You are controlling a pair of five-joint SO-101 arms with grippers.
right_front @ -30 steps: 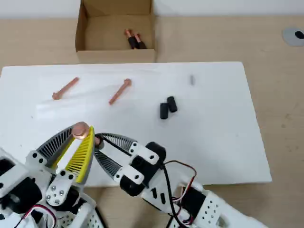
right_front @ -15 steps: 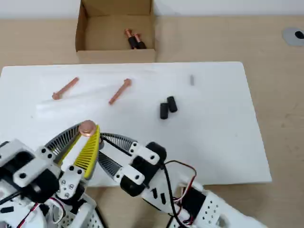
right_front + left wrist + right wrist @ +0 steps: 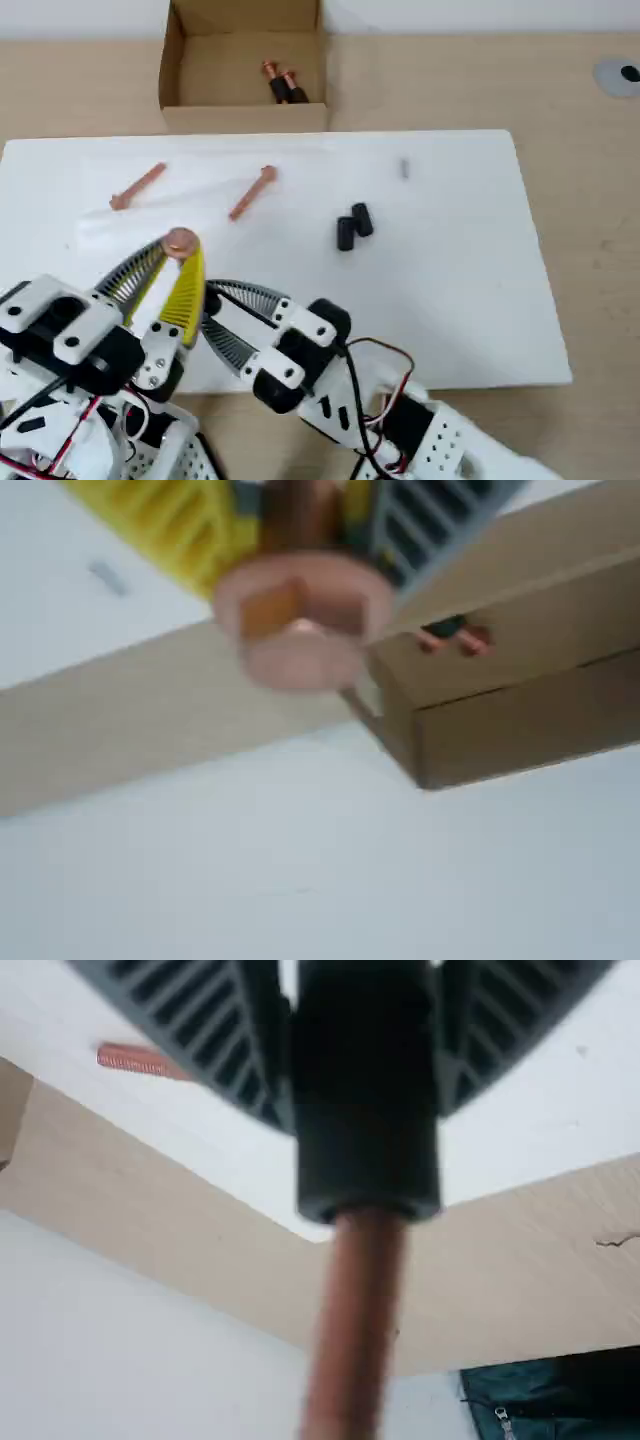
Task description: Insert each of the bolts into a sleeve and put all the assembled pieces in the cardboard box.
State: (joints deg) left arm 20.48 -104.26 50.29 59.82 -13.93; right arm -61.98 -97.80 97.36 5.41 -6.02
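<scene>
My left gripper (image 3: 178, 252), with one yellow and one grey finger, is shut on a copper bolt (image 3: 180, 242) near the mat's front left; its hexagonal head (image 3: 300, 615) faces the left wrist camera. Close beside it, my right gripper (image 3: 208, 300) is shut on a black sleeve (image 3: 366, 1100), and the bolt's shaft (image 3: 355, 1330) runs into the sleeve's end. Two loose bolts (image 3: 138, 186) (image 3: 253, 192) lie on the mat's far left. Two black sleeves (image 3: 352, 226) lie together near the middle. The cardboard box (image 3: 180, 60) behind the mat holds two assembled pieces (image 3: 283, 83).
A white mat (image 3: 450, 300) covers most of the wooden table. A small grey item (image 3: 404, 168) lies near the mat's far edge. A grey disc (image 3: 618, 75) sits at the table's far right.
The left gripper has carried the bolt a little farther from the table's front edge, and its arm has swung. The right arm has stayed put.
</scene>
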